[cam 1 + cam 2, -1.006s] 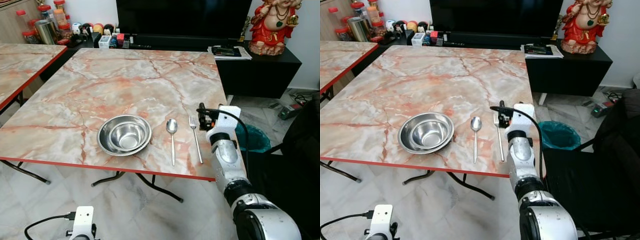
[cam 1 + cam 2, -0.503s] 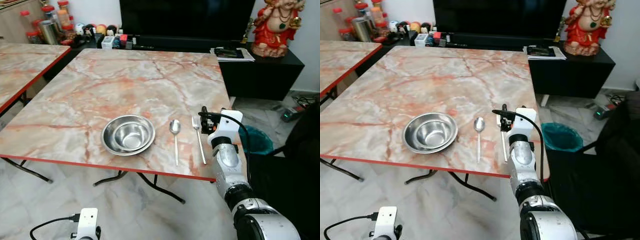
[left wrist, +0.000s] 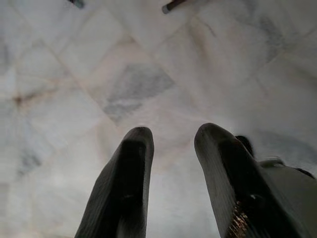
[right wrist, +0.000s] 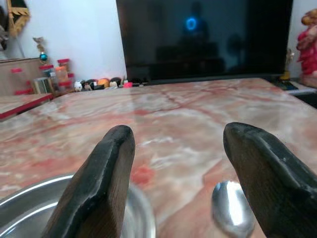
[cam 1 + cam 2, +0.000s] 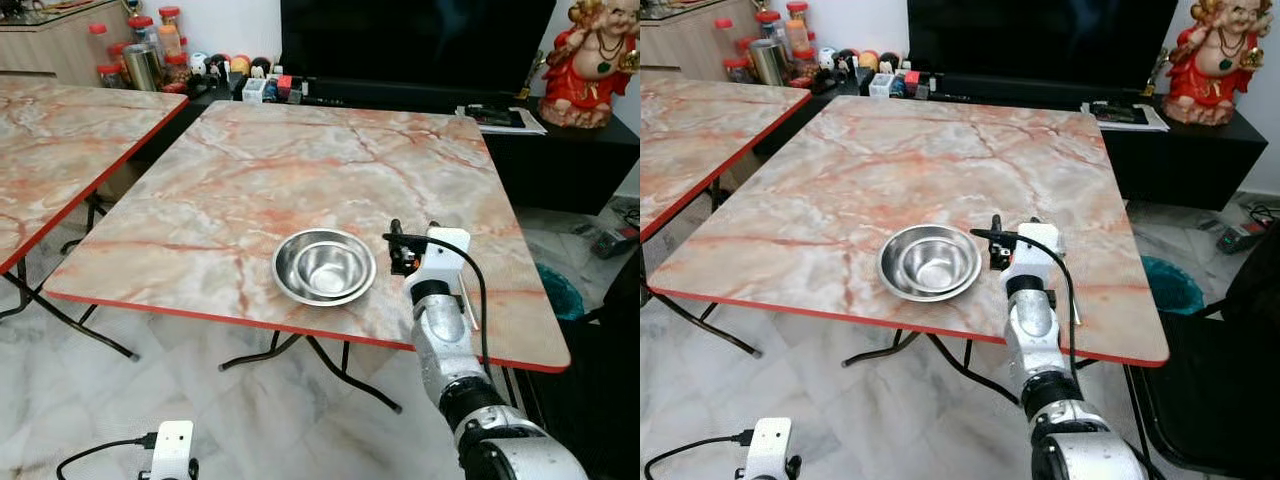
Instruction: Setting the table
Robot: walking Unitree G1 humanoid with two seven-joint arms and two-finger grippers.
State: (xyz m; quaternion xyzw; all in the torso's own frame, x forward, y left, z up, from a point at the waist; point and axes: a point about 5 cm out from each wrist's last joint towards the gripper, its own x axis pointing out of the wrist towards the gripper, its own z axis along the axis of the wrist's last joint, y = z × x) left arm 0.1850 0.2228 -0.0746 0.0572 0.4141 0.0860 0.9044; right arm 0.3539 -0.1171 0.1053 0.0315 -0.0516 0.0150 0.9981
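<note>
Left eye view: the camera has swung; the right gripper (image 5: pixel 396 250) now hovers just beside the steel bowl (image 5: pixel 325 266).

Right wrist view: fingers (image 4: pixel 96 183) are apart, empty; the spoon (image 4: pixel 232 208) lies below them, so the setting looks complete.

Left wrist view: the left gripper (image 3: pixel 171 141) hangs open over the floor (image 3: pixel 124 74).

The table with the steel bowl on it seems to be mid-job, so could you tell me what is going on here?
The robot is setting the marble table. A steel bowl sits near the front edge, with a spoon just to its right. The right gripper hovers low over the tabletop between bowl and spoon, fingers open and holding nothing. The left gripper hangs idle over the floor, also open.
</note>
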